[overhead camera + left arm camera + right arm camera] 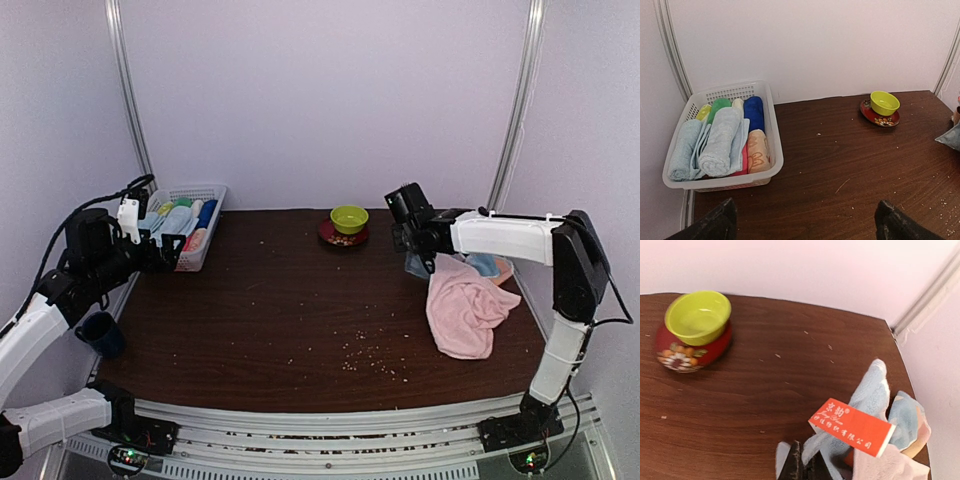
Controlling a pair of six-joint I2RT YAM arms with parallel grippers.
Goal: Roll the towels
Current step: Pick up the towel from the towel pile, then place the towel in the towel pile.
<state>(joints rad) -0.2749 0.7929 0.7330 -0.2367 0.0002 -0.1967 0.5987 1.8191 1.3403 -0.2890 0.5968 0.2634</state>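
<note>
Top external view: the right fingers [418, 250] are pinched shut on the light blue towel [415, 266], holding part of it off the counter [290, 300] at the right rear. The pink towel [465, 310] lies crumpled just beside and in front of it, close to the counter's right edge. In the right wrist view a red label [852, 426] sits on the blue cloth above the closed fingers.

The left fingers [168, 250] hang spread wide with nothing between them, near a white mesh basket [216, 225] of rolled towels [720, 142] in the back left corner. A dark cup [100, 333] stands at the left edge beside that arm. A yellow-green bowl [349, 218] on a red plate [332, 238] sits at the back middle, near the right fingers. Crumbs [370, 355] dot the broad bare stretch between both arms.
</note>
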